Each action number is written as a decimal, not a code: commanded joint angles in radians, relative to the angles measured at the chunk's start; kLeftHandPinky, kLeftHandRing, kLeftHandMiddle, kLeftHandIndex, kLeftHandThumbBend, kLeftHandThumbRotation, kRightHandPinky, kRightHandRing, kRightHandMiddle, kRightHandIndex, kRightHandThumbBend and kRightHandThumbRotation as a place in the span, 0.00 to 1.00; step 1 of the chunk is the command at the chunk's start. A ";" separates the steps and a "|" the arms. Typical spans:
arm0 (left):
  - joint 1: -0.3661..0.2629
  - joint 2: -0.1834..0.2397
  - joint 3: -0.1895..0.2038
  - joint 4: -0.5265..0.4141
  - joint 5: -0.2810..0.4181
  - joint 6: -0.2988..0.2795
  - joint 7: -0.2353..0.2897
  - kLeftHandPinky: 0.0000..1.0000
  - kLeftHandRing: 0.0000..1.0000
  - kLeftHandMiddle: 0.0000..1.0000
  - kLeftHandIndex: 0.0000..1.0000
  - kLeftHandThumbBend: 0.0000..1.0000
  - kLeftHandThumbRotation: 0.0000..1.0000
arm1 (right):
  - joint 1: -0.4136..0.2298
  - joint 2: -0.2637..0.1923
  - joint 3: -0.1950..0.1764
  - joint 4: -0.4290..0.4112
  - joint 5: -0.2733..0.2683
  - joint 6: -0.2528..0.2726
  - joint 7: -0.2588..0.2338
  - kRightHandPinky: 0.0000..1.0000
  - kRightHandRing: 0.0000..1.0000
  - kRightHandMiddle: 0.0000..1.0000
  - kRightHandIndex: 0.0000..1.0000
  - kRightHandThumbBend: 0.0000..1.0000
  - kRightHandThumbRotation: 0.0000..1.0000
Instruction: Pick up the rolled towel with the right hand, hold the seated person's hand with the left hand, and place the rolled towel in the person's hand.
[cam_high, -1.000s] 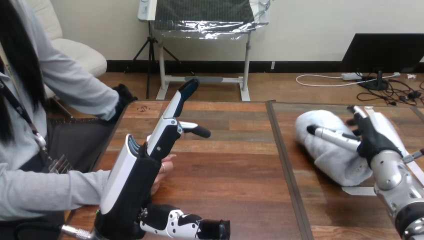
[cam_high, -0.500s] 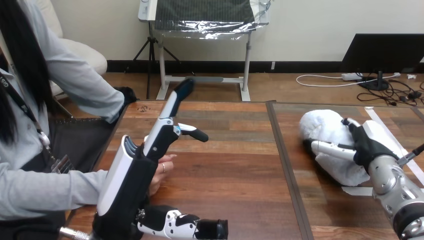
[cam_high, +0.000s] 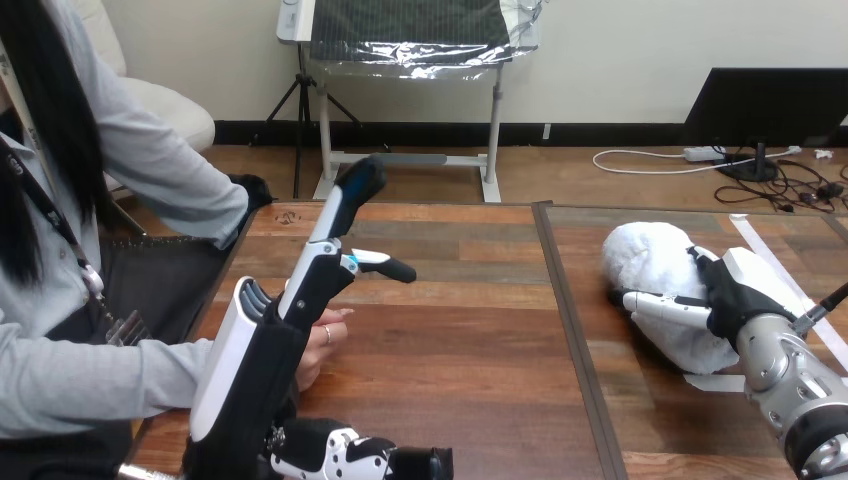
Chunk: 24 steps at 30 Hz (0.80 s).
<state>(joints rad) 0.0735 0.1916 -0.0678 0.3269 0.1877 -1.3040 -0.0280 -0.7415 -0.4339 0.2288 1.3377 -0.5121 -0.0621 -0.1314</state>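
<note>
Left hand (cam_high: 262, 365) is raised on edge over the surface (cam_high: 450, 340). Its fingers (cam_high: 340, 215) are held straight, released. The person's hand (cam_high: 325, 338) is seen against its palm side, not grasped. Right hand (cam_high: 738, 290) is open against the rolled towel (cam_high: 645, 262), which rests on the surface under those fingers.

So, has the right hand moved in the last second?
Yes. The right hand, on the rolled towel, has come nearer the robot; its thumb now lies closer to the white tape scrap.
</note>
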 joint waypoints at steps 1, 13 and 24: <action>-0.029 -0.002 -0.007 -0.041 -0.022 -0.011 -0.003 0.68 0.98 1.00 1.00 1.00 0.60 | 0.012 0.045 0.038 0.018 -0.019 0.017 0.036 0.84 0.91 0.90 0.93 0.97 0.70; -0.030 0.008 -0.023 -0.039 -0.042 -0.018 -0.016 0.69 0.99 1.00 1.00 1.00 0.62 | 0.023 0.054 0.051 0.019 -0.021 0.016 0.039 0.82 0.90 0.89 0.92 0.99 0.69; -0.029 0.007 -0.037 -0.036 -0.073 -0.022 -0.029 0.71 1.00 1.00 1.00 1.00 0.59 | 0.021 0.057 0.078 0.018 -0.033 0.018 0.024 0.80 0.86 0.87 0.88 0.97 0.61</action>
<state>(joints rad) 0.0750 0.1946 -0.0945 0.3203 0.1325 -1.3112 -0.0515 -0.7420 -0.4340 0.2729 1.3337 -0.5248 -0.0555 -0.1377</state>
